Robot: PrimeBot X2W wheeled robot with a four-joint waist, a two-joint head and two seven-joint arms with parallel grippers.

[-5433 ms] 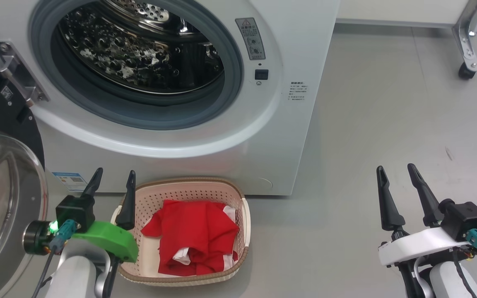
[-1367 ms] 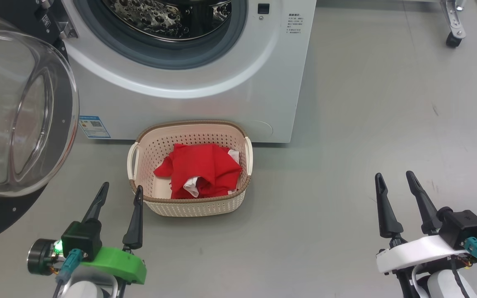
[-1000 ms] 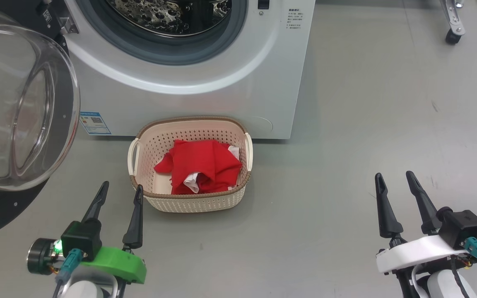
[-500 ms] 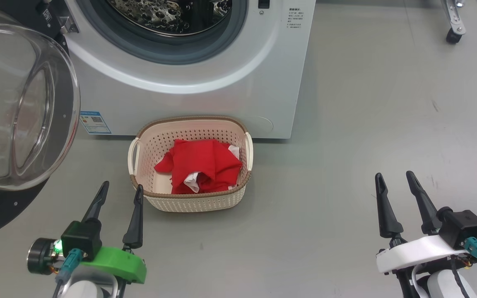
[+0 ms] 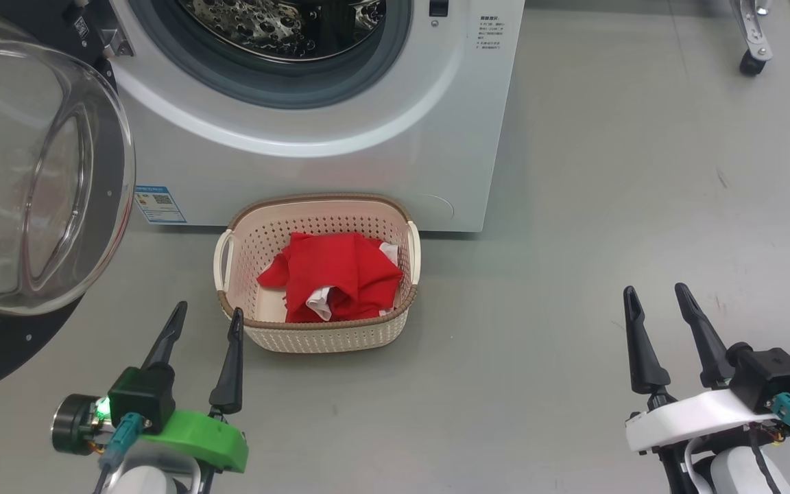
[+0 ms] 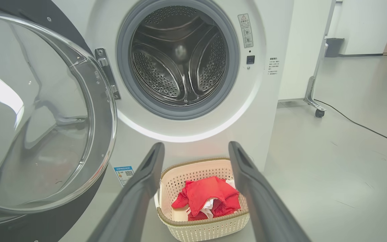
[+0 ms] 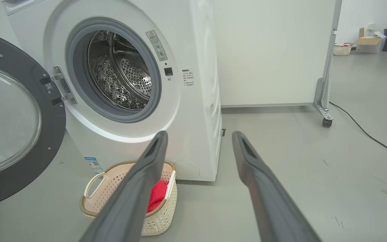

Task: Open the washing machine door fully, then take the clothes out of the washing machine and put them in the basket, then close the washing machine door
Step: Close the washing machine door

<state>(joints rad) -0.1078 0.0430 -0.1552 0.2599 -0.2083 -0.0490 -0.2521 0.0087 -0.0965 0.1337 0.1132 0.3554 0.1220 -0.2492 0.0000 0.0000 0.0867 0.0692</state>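
Left blocked, right free
The washing machine door [image 5: 31, 178] stands swung wide at left; the basket [image 5: 319, 339] sits just before the washing machine [image 5: 340, 171]; open floor [image 5: 607, 206] lies right.

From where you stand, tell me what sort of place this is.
Probably a lab or test room staged as a laundry corner: a washing machine stands on bare grey floor beside a partition on casters, with a basket in front.

White washing machine [image 5: 313, 178], grey ring round its porthole [image 6: 123, 67], shiny hole-dotted steel drum [image 6: 180, 64] inside. The washing machine door [image 5: 25, 178] shows glossy black around clear glass. Bright red clothes [image 5: 340, 274] with white flashes. Cream basket [image 5: 319, 336], holes dotted all over, brown woven rim. Blue sticker [image 5: 159, 204], grey floor [image 5: 573, 274].
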